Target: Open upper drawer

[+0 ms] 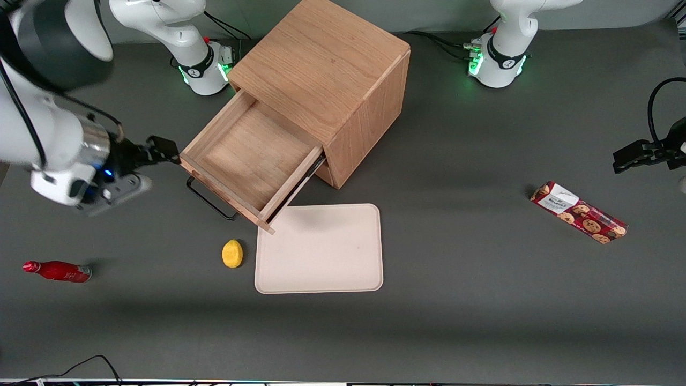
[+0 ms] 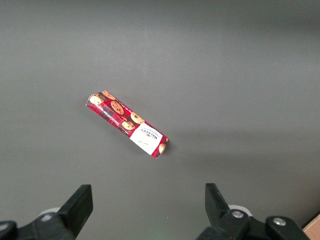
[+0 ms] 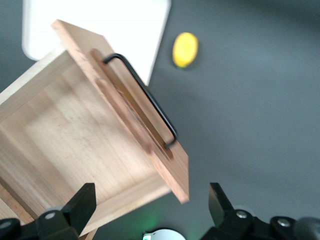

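Front view takes in the whole counter; right wrist view shows the upper drawer's inside and front, its black bar handle, a yellow lemon and part of a cream tray. Left wrist view shows just a red cookie packet lying flat.

Upper drawer is pulled well out of the oak cabinet; inside it only bare wood shows. Tray holds nothing.

Claw hangs above the counter at the working arm's end, fingers spread wide, gripping nothing. Drawer's front corner sits just beside the fingertips, apart from them; handle is nearer the front camera than the claw. Lemon and tray lie nearer the camera still. A red bottle lies on its side, well apart from the claw. Cookie packet is toward the parked arm's end.
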`<state>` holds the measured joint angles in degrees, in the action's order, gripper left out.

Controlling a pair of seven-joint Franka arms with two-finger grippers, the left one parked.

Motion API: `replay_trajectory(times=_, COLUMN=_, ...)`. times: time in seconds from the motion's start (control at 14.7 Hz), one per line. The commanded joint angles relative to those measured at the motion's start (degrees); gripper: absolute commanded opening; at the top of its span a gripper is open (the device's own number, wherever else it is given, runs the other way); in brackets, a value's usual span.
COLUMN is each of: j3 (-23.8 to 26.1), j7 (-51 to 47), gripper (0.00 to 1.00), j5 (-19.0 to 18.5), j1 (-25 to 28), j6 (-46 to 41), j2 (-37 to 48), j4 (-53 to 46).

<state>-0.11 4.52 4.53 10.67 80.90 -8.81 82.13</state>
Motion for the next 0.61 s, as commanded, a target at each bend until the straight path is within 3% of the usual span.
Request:
replay_trajectory(times=0.0, j3=1.0, j7=-5.0, gripper=1.00, j5=-3.6, j1=-3.1, j6=1.4, j2=7.4, j4=8.0)
replay_trajectory(times=0.55, j3=0.9, j7=-2.9, gripper=1.00, j5=-3.7, j1=-13.7, j6=0.7, j2=10.3, j4=9.4)
